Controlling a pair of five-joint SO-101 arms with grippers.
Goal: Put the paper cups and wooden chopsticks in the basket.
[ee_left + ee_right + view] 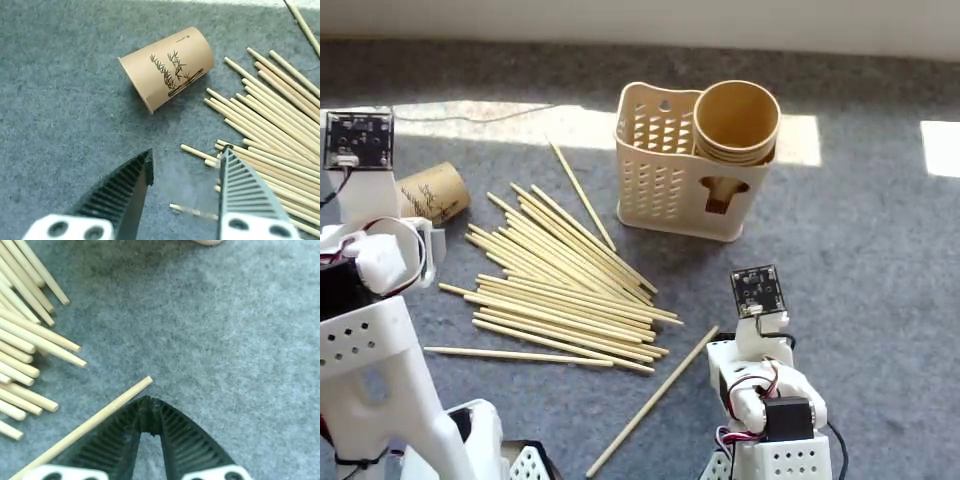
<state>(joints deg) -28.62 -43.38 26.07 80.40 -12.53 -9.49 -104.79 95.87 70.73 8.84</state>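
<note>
Paper cups [737,122] sit nested and upright in the right-hand end of the cream basket [660,170], which stands toward the far side of the grey mat [880,260]. A fallen cup [433,192] lies on its side at the far left, just beside the left arm.

The high view gives the layout. The chopsticks [560,285] fan out loosely between the fallen cup and the basket. A slanting stick [655,400] lies apart from them, near the right arm.

The left wrist view adds a bamboo print on the fallen cup [167,67]. It also shows the left gripper [187,150] spread wide and holding nothing. The cup lies ahead of its fingers, apart from them, and the chopstick ends [260,115] reach in beside one finger.

In the right wrist view the right gripper [148,400] has its tips pressed together, with nothing between them. The slanting stick [85,427] runs along the outside of one finger; contact cannot be judged. Bare mat stretches ahead of this gripper and to the right of the basket.
</note>
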